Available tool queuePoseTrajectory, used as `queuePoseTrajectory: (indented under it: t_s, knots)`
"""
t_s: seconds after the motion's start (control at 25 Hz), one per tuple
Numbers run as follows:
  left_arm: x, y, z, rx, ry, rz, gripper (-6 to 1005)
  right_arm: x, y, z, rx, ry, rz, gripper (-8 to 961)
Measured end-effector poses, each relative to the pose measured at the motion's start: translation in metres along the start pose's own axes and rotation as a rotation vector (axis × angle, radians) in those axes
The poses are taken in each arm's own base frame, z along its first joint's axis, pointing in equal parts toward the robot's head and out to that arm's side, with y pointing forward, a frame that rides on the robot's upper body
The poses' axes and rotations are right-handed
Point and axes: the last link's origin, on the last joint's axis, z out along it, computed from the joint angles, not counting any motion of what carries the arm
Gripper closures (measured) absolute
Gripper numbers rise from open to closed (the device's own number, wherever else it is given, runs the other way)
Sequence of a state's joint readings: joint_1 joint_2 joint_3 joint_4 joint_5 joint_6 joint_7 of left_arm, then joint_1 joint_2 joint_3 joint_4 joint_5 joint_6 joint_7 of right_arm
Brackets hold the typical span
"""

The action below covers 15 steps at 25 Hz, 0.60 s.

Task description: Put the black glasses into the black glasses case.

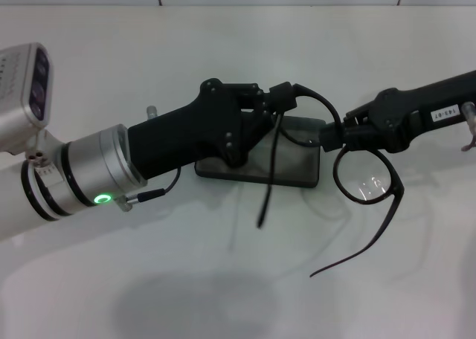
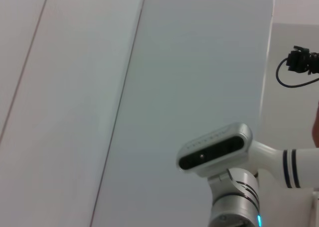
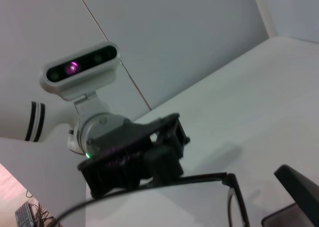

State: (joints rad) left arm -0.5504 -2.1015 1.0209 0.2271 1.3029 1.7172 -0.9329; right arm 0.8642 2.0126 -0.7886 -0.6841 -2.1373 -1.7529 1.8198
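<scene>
Black glasses: held at the frame by right gripper, jaws clenched, temples dangling above bench.
Black glasses case: mid-bench, under left gripper; jaws shut.
Risk: splayed temples snagging case rim; glasses slipping.
</scene>
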Motion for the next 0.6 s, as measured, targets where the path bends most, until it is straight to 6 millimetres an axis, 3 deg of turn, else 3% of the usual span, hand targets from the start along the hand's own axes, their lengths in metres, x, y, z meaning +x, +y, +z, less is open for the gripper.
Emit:
queuePoseTrajectory:
  t_s: [0.6]
  knots:
    - [0.000,0.002,0.002,-0.008,0.004,0.009,995,-0.014,0.005,0.007,-0.042,-0.034,-0.025,840]
